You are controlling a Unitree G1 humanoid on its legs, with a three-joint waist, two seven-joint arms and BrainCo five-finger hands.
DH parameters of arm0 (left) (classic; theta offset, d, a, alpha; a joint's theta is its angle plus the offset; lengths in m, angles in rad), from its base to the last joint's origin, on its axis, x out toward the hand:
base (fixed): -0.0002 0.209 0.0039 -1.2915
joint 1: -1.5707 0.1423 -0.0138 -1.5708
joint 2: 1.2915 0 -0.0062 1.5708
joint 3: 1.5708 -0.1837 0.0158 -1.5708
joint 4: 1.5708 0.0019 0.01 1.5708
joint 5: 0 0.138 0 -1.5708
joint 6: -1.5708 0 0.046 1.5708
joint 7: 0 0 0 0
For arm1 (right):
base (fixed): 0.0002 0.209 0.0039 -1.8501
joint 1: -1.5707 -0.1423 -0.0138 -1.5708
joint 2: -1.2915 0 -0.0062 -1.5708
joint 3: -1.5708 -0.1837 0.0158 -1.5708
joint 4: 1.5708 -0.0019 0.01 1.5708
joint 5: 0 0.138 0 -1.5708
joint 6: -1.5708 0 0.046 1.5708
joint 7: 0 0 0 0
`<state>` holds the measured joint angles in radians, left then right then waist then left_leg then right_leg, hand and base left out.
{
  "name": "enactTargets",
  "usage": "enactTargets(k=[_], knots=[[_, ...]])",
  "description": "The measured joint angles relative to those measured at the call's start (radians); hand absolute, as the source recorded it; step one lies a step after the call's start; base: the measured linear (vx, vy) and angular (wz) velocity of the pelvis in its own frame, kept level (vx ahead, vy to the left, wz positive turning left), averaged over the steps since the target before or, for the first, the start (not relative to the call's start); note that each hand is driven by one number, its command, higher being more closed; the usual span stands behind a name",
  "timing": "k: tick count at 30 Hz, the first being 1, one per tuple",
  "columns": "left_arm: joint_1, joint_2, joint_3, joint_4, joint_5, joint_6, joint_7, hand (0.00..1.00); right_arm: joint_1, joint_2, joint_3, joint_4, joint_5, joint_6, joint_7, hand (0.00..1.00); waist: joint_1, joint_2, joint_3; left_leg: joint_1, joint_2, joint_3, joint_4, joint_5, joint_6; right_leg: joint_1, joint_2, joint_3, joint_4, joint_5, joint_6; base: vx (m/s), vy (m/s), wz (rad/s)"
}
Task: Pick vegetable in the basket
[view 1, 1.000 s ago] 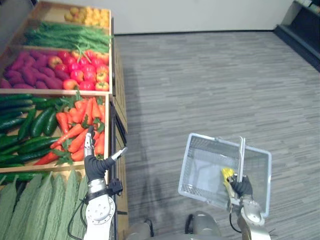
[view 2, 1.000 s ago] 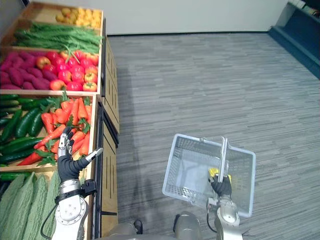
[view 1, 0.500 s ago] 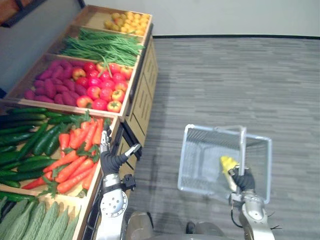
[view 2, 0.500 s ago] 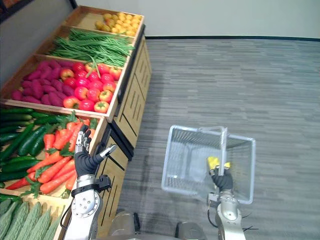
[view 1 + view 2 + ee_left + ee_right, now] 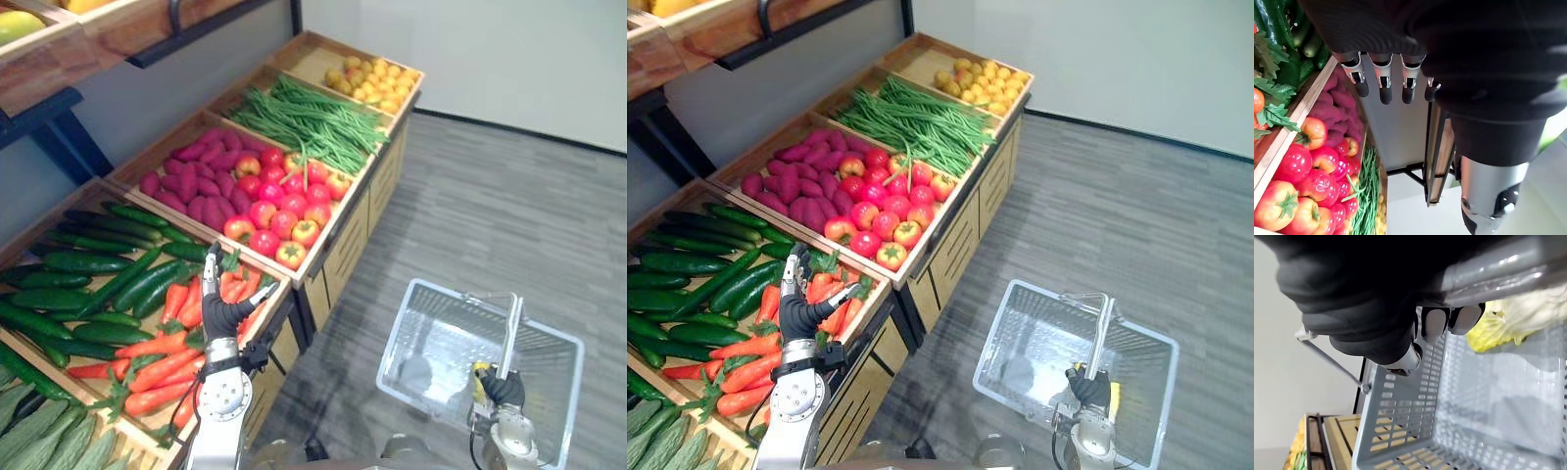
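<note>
One grey basket (image 5: pixel 416 328) at 4 o'clock hangs above the floor, its single handle (image 5: pixel 509 333) clenched in the right hand (image 5: pixel 506 390), with one yellow leafy vegetable (image 5: pixel 1498 328) inside; at 7 o'clock the left hand (image 5: pixel 223 311), fingers straight and holding nothing, hovers over the carrots (image 5: pixel 162 367).

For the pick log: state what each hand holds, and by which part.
Right hand grips the pale grey plastic basket by its top handle bar. Left hand, open over the orange carrots, holds nothing.
</note>
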<state>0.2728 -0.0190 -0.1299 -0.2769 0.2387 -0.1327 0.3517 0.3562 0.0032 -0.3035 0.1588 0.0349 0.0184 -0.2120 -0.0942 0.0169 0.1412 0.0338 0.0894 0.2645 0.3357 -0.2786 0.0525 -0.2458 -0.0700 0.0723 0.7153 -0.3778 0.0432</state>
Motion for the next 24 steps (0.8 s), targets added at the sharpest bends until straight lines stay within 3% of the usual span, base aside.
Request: enactTargets(k=[1, 2, 3, 6, 8, 11, 13, 15, 16, 17, 18, 19, 22, 24], knots=[[-0.010, 0.000, -0.009, 0.000, 0.000, 0.000, 0.001, 0.00, 0.016, 0.012, 0.000, -0.021, 0.005, -0.001, 0.000, 1.00, 0.001, -0.010, 0.002, -0.007, 0.010, -0.041, 0.021, -0.011, -0.023, -0.006, 0.024, 0.071, -0.079, 0.023, 0.012, 0.34, -0.496, 1.67], [-0.015, 0.014, -0.026, -0.013, 0.001, -0.002, 0.001, 0.00, 0.054, 0.031, 0.009, -0.053, 0.018, -0.011, -0.001, 1.00, -0.001, -0.061, -0.006, -0.038, -0.007, -0.120, 0.094, -0.056, -0.094, 0.015, 0.019, 0.176, -0.263, 0.184, 0.068, 0.29, -0.440, 1.61], [-0.018, 0.003, -0.035, 0.011, 0.009, 0.001, 0.000, 0.00, 0.070, 0.022, 0.008, -0.053, 0.032, -0.011, -0.002, 1.00, 0.005, -0.058, 0.001, -0.040, 0.015, -0.162, 0.125, -0.078, -0.113, 0.018, 0.033, 0.135, -0.221, 0.199, 0.073, 0.29, -0.427, 1.29], [-0.004, -0.027, -0.084, -0.005, 0.013, 0.006, -0.003, 0.00, 0.076, -0.013, 0.014, -0.070, 0.039, -0.015, -0.001, 1.00, 0.035, -0.001, -0.029, -0.057, 0.090, -0.194, 0.102, -0.061, -0.141, 0.037, 0.062, 0.021, -0.243, 0.180, 0.030, 0.26, -0.303, 0.81], [-0.016, -0.028, -0.082, -0.008, 0.014, 0.005, -0.005, 0.00, 0.074, -0.023, 0.020, -0.069, 0.046, -0.015, 0.000, 1.00, 0.059, 0.006, -0.031, -0.055, 0.112, -0.212, 0.051, -0.035, -0.169, 0.043, 0.070, -0.021, -0.255, 0.183, 0.025, 0.12, -0.192, 0.60], [-0.008, -0.027, -0.072, -0.009, 0.018, 0.006, -0.004, 0.00, 0.078, -0.022, 0.020, -0.068, 0.058, -0.015, 0.000, 1.00, 0.083, 0.007, -0.027, -0.078, 0.120, -0.247, 0.031, -0.008, -0.173, 0.070, 0.060, -0.089, -0.272, 0.186, 0.019, 0.05, -0.128, 0.64], [-0.010, -0.024, -0.058, -0.009, 0.021, 0.006, -0.003, 0.00, 0.082, -0.018, 0.013, -0.066, 0.086, -0.021, -0.003, 1.00, 0.083, 0.007, -0.027, -0.126, 0.102, -0.289, 0.048, 0.002, -0.169, 0.070, 0.033, -0.134, -0.284, 0.184, 0.017, -0.03, 0.007, 0.79], [-0.017, -0.013, -0.050, -0.009, 0.024, 0.009, -0.002, 0.00, 0.086, -0.003, -0.018, -0.056, 0.116, -0.033, -0.005, 1.00, 0.080, 0.000, -0.022, -0.170, 0.082, -0.280, 0.068, 0.025, -0.138, 0.071, -0.006, -0.177, -0.293, 0.182, 0.015, -0.07, 0.058, 1.03], [-0.025, 0.008, -0.031, -0.010, 0.040, 0.014, -0.003, 0.00, 0.086, 0.011, -0.043, -0.030, 0.128, -0.041, -0.007, 1.00, 0.074, -0.018, -0.010, -0.197, 0.088, -0.208, 0.075, 0.030, -0.085, 0.084, -0.043, -0.226, -0.306, 0.182, 0.015, -0.08, 0.065, 1.01], [-0.028, 0.015, -0.022, -0.012, 0.043, 0.015, -0.003, 0.00, 0.086, 0.020, -0.052, -0.013, 0.135, -0.043, -0.007, 1.00, 0.072, -0.021, -0.008, -0.198, 0.100, -0.167, 0.076, 0.025, -0.064, 0.089, -0.057, -0.244, -0.307, 0.183, 0.016, -0.11, 0.075, 1.24], [-0.028, 0.027, 0.005, -0.023, 0.054, 0.021, -0.003, 0.00, 0.085, 0.028, -0.062, 0.024, 0.152, -0.043, -0.008, 1.00, 0.067, -0.035, 0.003, -0.200, 0.164, -0.028, 0.096, 0.025, -0.066, 0.108, -0.074, -0.283, -0.320, 0.185, 0.021, -0.09, 0.074, 0.81], [-0.029, 0.031, 0.016, -0.027, 0.057, 0.022, -0.003, 0.00, 0.087, 0.029, -0.064, 0.036, 0.156, -0.043, -0.008, 1.00, 0.062, -0.032, 0.003, -0.199, 0.183, 0.009, 0.100, 0.029, -0.074, 0.117, -0.081, -0.295, -0.324, 0.185, 0.022, -0.07, 0.098, 0.83], [-0.043, 0.056, 0.069, -0.029, 0.102, 0.039, -0.010, 0.00, 0.085, 0.033, -0.082, 0.073, 0.169, -0.041, -0.006, 1.00, 0.061, -0.036, 0.002, -0.208, 0.178, 0.043, 0.093, 0.063, -0.135, 0.124, -0.094, -0.282, -0.348, 0.183, 0.037, -0.04, 0.130, 0.31], [-0.061, 0.082, 0.096, -0.022, 0.129, 0.048, -0.024, 0.00, 0.088, 0.036, -0.084, 0.085, 0.169, -0.041, -0.003, 1.00, 0.051, -0.042, 0.000, -0.209, 0.156, 0.038, 0.080, 0.063, -0.135, 0.135, -0.090, -0.250, -0.379, 0.190, 0.042, 0.00, 0.112, 0.17]])
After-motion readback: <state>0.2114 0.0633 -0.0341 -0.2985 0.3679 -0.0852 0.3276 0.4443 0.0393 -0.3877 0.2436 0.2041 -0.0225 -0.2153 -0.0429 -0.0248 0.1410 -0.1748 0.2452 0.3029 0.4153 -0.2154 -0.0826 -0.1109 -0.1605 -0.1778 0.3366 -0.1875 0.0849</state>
